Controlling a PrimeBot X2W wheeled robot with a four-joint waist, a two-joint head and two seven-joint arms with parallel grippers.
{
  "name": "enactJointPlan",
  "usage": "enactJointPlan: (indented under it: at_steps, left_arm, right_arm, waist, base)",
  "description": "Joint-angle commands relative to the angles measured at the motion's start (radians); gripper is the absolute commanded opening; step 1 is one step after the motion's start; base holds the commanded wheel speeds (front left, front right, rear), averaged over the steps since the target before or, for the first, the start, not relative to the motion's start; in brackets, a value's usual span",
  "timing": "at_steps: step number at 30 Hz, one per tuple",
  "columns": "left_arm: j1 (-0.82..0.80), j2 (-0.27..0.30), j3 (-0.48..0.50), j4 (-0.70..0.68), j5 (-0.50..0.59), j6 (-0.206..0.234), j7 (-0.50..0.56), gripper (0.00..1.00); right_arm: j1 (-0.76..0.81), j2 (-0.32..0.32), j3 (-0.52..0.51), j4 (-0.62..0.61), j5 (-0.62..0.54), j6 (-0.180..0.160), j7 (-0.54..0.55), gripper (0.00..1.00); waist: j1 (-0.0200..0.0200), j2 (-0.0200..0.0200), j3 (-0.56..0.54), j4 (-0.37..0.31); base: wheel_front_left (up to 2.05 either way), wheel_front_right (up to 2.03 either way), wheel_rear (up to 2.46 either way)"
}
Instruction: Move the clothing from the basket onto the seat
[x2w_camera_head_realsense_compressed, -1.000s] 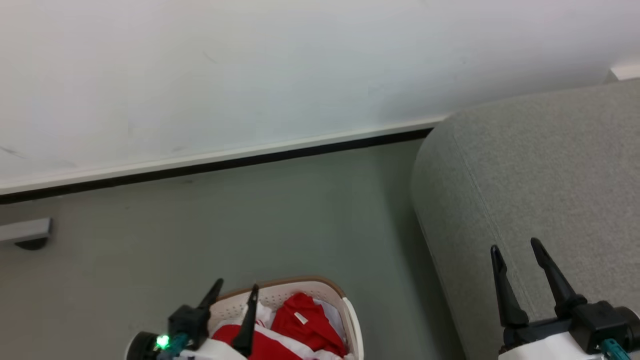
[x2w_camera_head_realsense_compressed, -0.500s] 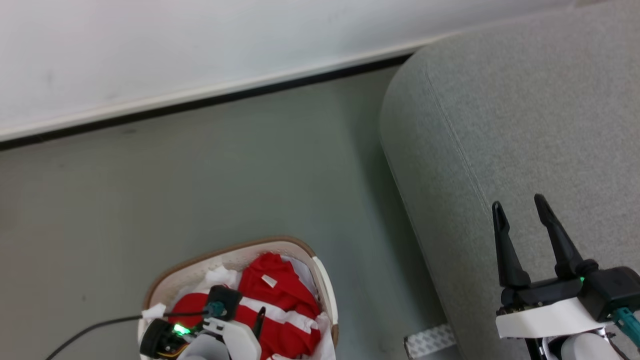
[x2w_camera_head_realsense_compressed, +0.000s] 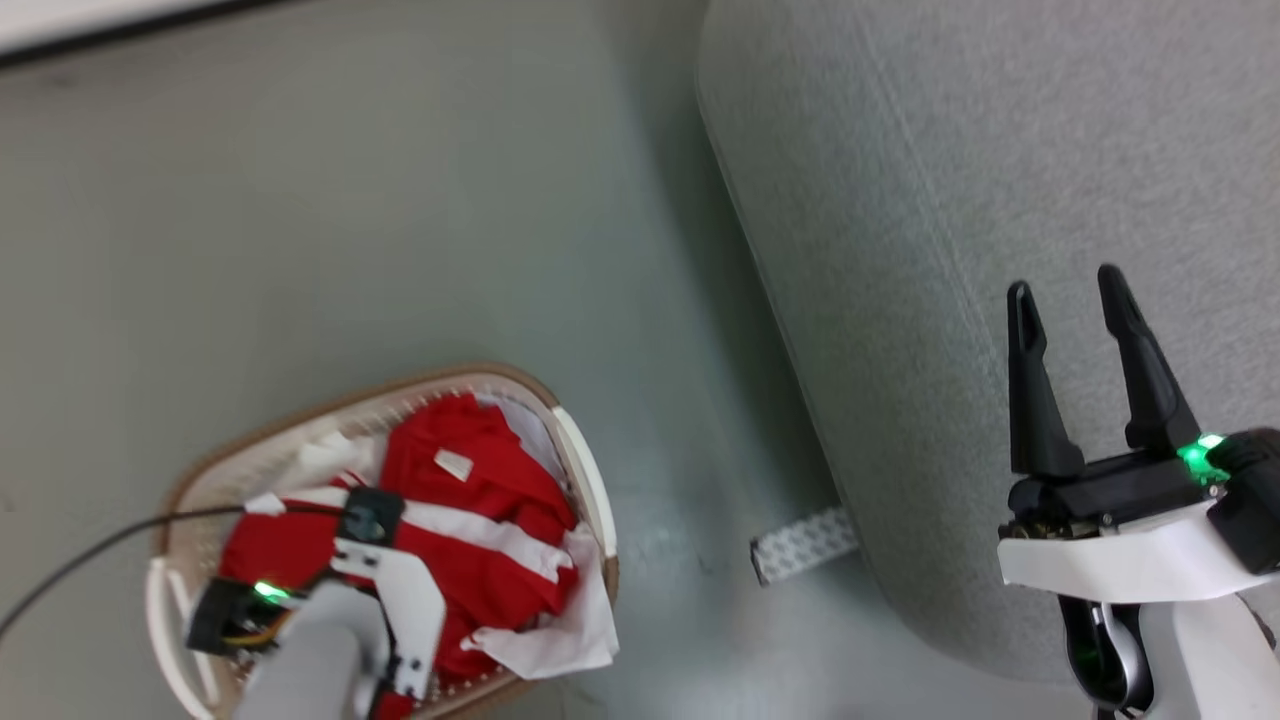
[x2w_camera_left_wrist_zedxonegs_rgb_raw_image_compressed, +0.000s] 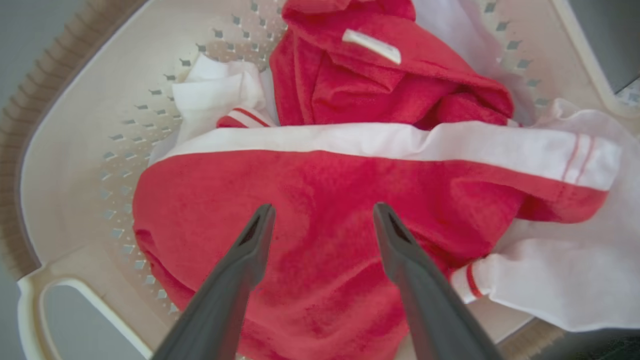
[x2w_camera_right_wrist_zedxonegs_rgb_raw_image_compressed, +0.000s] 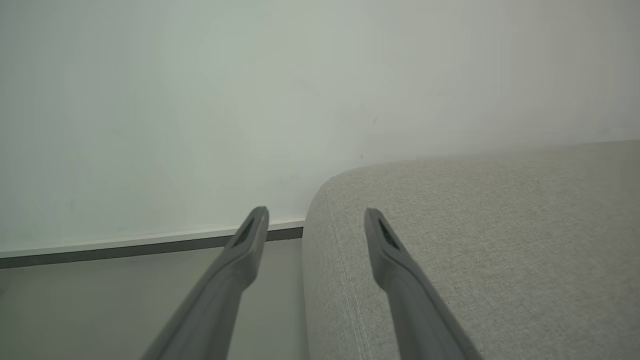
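Note:
The cream basket (x2w_camera_head_realsense_compressed: 588, 478) with a brown rim stands on the floor at the lower left. The red clothing (x2w_camera_head_realsense_compressed: 470, 480) with white stripe bands and a small white tag fills it. My left arm hangs over the basket, its wrist covering the fingers in the head view. In the left wrist view my left gripper (x2w_camera_left_wrist_zedxonegs_rgb_raw_image_compressed: 324, 212) is open, pointing down at the red clothing (x2w_camera_left_wrist_zedxonegs_rgb_raw_image_compressed: 320, 190) inside the basket (x2w_camera_left_wrist_zedxonegs_rgb_raw_image_compressed: 65, 165), with nothing between its fingers. My right gripper (x2w_camera_head_realsense_compressed: 1065, 290) is open and empty above the grey seat (x2w_camera_head_realsense_compressed: 900, 200). The right wrist view shows my right gripper (x2w_camera_right_wrist_zedxonegs_rgb_raw_image_compressed: 316, 216) over the seat's (x2w_camera_right_wrist_zedxonegs_rgb_raw_image_compressed: 475, 225) rounded edge.
A pale cloth (x2w_camera_left_wrist_zedxonegs_rgb_raw_image_compressed: 450, 20) lies under the clothing at the basket's far side. A checkered strip (x2w_camera_head_realsense_compressed: 805, 545) sticks out at the seat's base. A black cable (x2w_camera_head_realsense_compressed: 90, 560) trails left from my left arm. The wall's baseboard (x2w_camera_right_wrist_zedxonegs_rgb_raw_image_compressed: 150, 245) runs behind the grey floor.
The head camera has tilted down, so the whole basket is in view. My left arm has swung to point down into the basket over the clothing. The right gripper stays open.

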Motion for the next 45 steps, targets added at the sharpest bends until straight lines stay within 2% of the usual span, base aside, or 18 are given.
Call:
enactJointPlan:
  at_steps: [1, 6, 12, 19, 21, 22, 29, 37, 45]
  left_arm:
    - [-0.025, 0.019, 0.004, 0.009, 0.009, 0.010, 0.008, 1.00]
    - [-0.090, 0.055, -0.005, 0.032, 0.022, 0.033, 0.032, 1.00]
    - [-0.160, 0.103, -0.012, 0.047, 0.031, 0.040, 0.046, 1.00]
    - [-0.206, 0.124, -0.020, 0.070, 0.025, 0.046, 0.038, 1.00]
    - [-0.210, 0.120, -0.026, 0.078, 0.024, 0.038, 0.030, 0.41]
    - [-0.211, 0.116, -0.031, 0.083, 0.023, 0.032, 0.025, 0.00]
    - [-0.181, 0.048, -0.040, 0.097, -0.012, 0.024, -0.050, 0.00]
    - [-0.098, -0.025, -0.029, 0.103, -0.076, -0.005, -0.167, 0.00]
    - [0.001, -0.068, -0.033, 0.102, -0.149, -0.046, -0.264, 0.00]
  right_arm:
    - [-0.020, 0.002, 0.002, -0.013, 0.009, -0.002, 0.001, 1.00]
    - [-0.052, 0.002, 0.008, -0.049, 0.043, -0.002, 0.001, 1.00]
    - [-0.091, 0.002, 0.013, -0.090, 0.071, -0.002, 0.001, 1.00]
    - [-0.102, 0.001, 0.018, -0.109, 0.083, -0.002, 0.001, 1.00]
    - [-0.099, 0.001, 0.014, -0.106, 0.078, -0.002, 0.001, 1.00]
    - [-0.097, 0.001, 0.011, -0.103, 0.075, -0.002, 0.001, 1.00]
    - [-0.076, 0.001, -0.010, -0.071, 0.045, -0.002, 0.001, 1.00]
    - [-0.016, 0.001, -0.033, -0.035, 0.000, -0.002, 0.001, 1.00]
    - [0.101, 0.000, -0.063, 0.006, -0.040, -0.002, 0.001, 1.00]
  waist:
    - [-0.0003, 0.0000, 0.086, -0.038]
    - [-0.0003, 0.0000, 0.178, -0.052]
    - [-0.0003, 0.0000, 0.287, -0.067]
    - [-0.0003, 0.0000, 0.355, -0.075]
    - [-0.0003, 0.0000, 0.357, -0.072]
    - [-0.0003, 0.0000, 0.354, -0.069]
    - [-0.0003, 0.0000, 0.259, -0.026]
    - [-0.0003, 0.0000, 0.058, 0.041]
    - [-0.0003, 0.0000, -0.157, 0.112]
  base:
    - [0.00, 0.00, 0.00]
    - [0.00, 0.00, 0.00]
    - [0.00, 0.00, 0.00]
    - [0.00, 0.00, 0.00]
    - [0.00, 0.00, 0.00]
    - [0.00, 0.00, 0.00]
    - [0.00, 0.00, 0.00]
    - [0.00, 0.00, 0.00]
    - [0.00, 0.00, 0.00]
